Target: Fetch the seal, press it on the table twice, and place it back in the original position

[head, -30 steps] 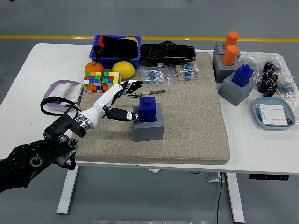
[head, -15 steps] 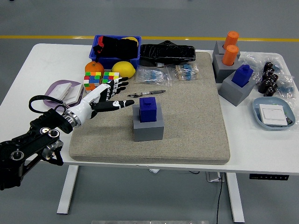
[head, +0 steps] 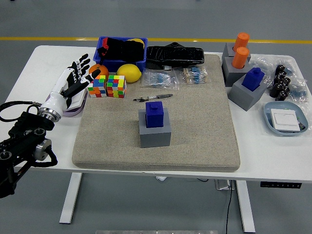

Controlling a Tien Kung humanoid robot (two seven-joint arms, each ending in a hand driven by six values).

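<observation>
The blue seal (head: 155, 113) sits in its grey holder (head: 155, 132) at the middle of the frame, untouched. The left robot hand (head: 73, 80) has pulled back to the upper left, fingers spread and empty, partly hiding a purple dish (head: 77, 105) at the bench (head: 39, 63) edge.

the left hand (head: 72, 83) hovers at the table's left side, fingers spread and pointing toward the far side, holding nothing. its black arm enters from the near-left corner, wrist angled upward.
</observation>
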